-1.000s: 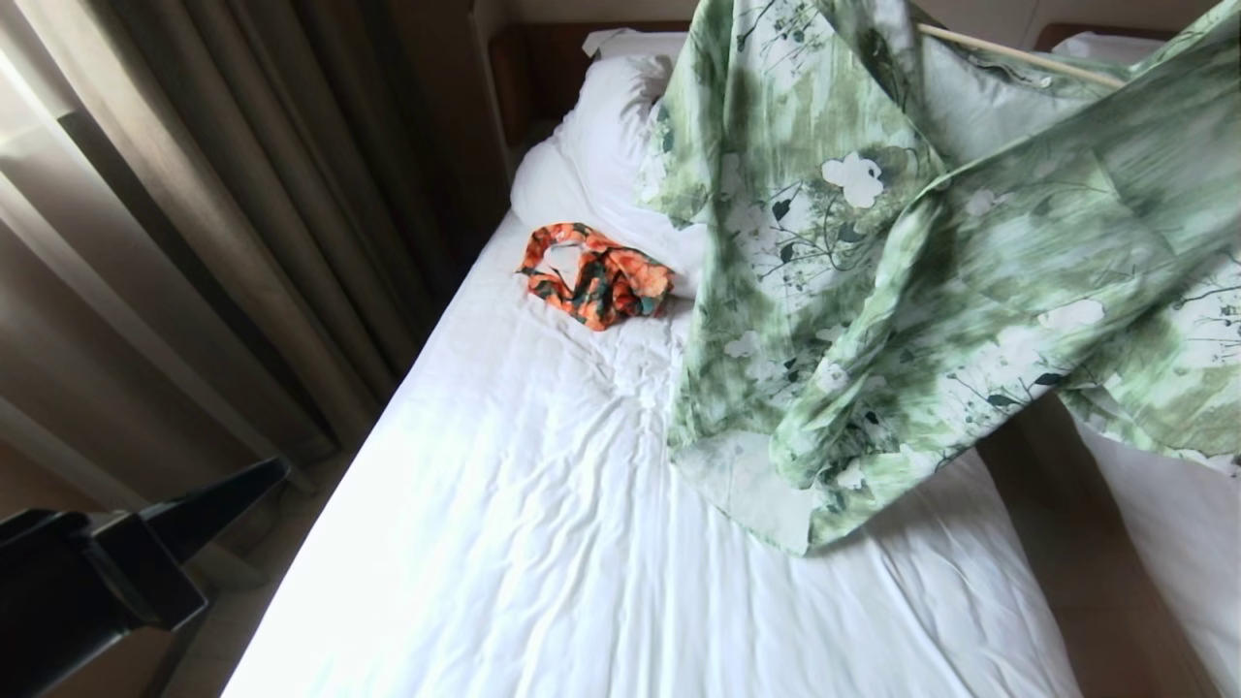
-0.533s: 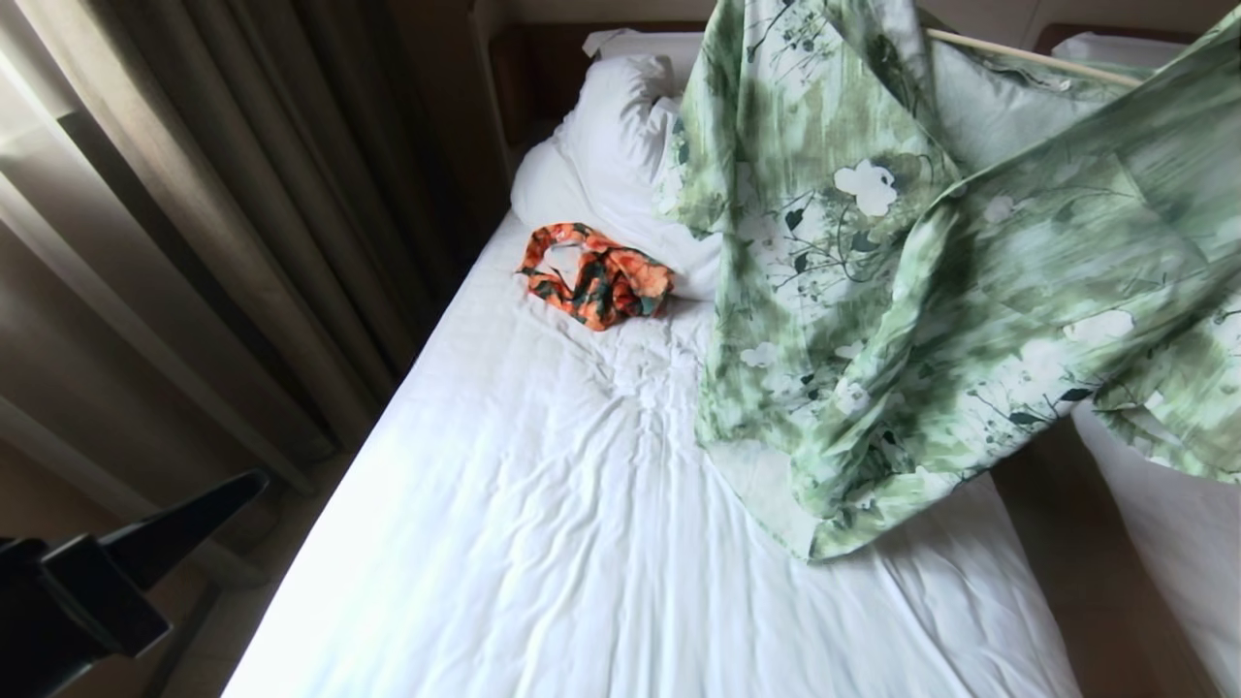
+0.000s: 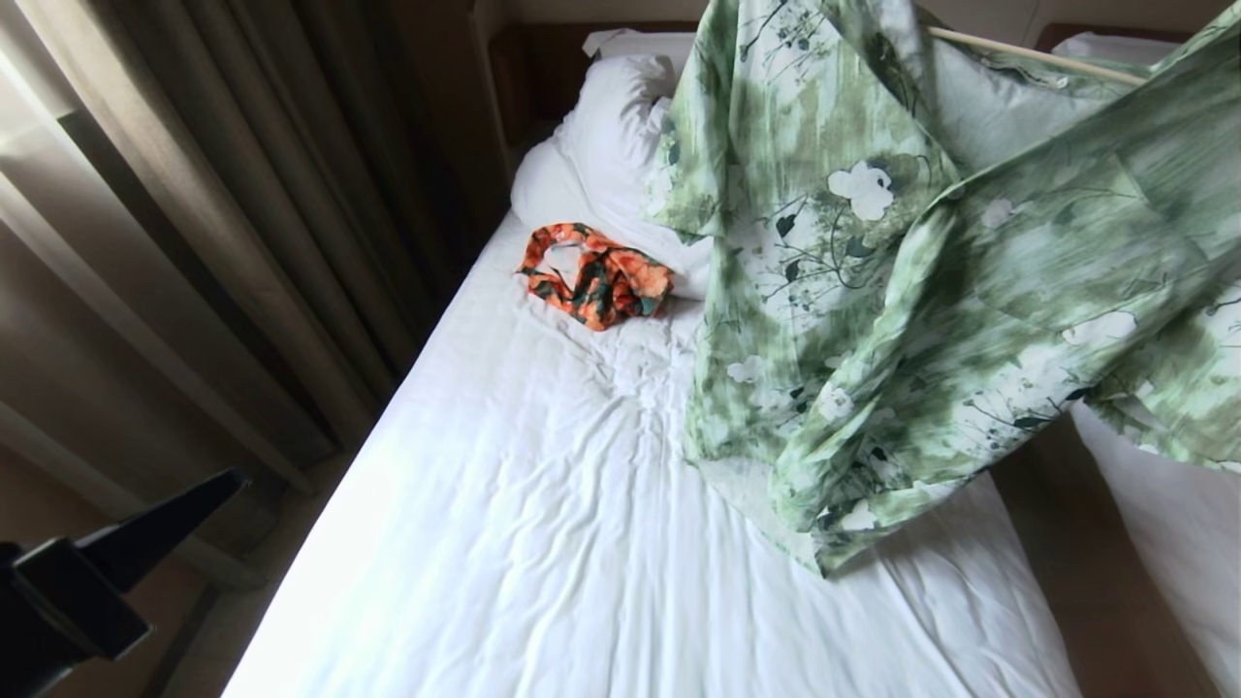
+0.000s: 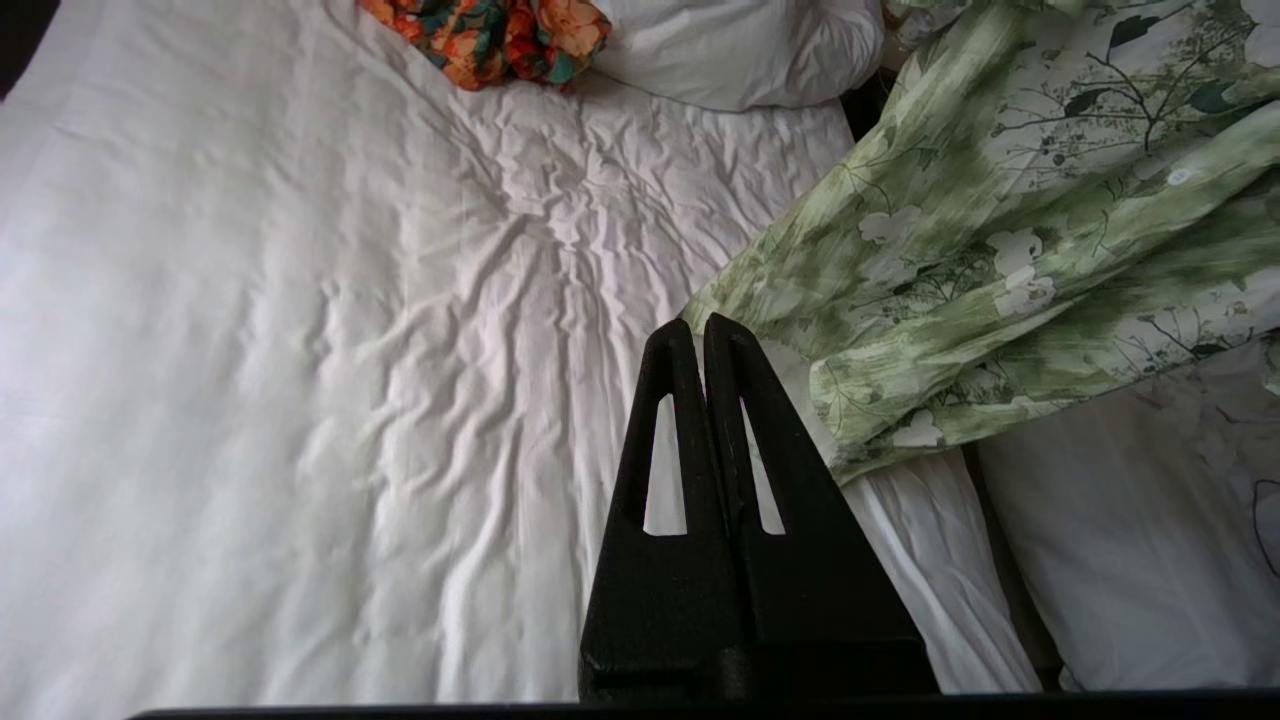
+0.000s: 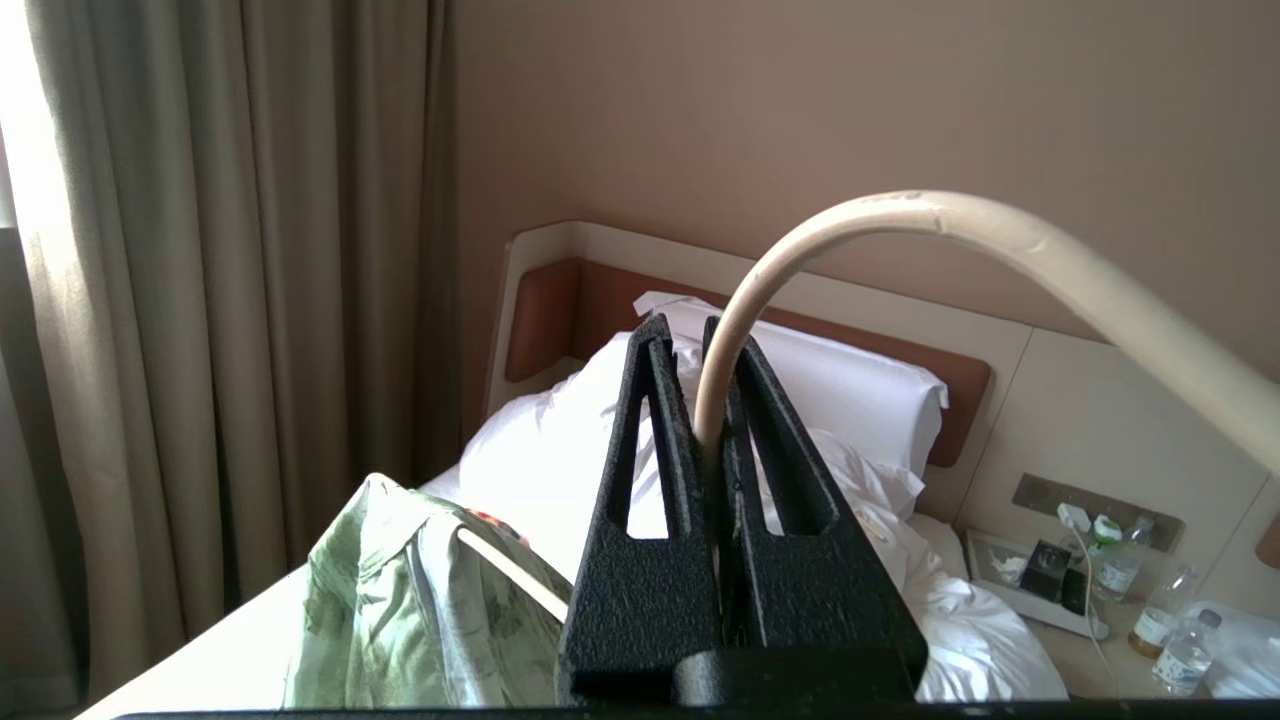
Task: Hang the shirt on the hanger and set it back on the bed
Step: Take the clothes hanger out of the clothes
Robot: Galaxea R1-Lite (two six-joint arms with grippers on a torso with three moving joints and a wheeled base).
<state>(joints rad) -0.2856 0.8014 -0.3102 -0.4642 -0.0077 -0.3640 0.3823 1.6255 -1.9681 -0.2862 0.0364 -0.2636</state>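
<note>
Orange garment (image 3: pixel 596 273) lies by pillows (image 3: pixel 606 145); right gripper (image 5: pixel 698 330) clamps hanger (image 5: pixel 900 225) bearing shirt (image 3: pixel 931 291); left gripper (image 4: pixel 697 328) clenched, empty, well left of the hem

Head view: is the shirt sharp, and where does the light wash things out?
Head view: the shirt is sharp, and so is the orange garment; the bed blows out along its curtain-side edge. Left wrist view: the sheet is bright but its wrinkles are crisp. Right wrist view: glare behind the curtain.
</note>
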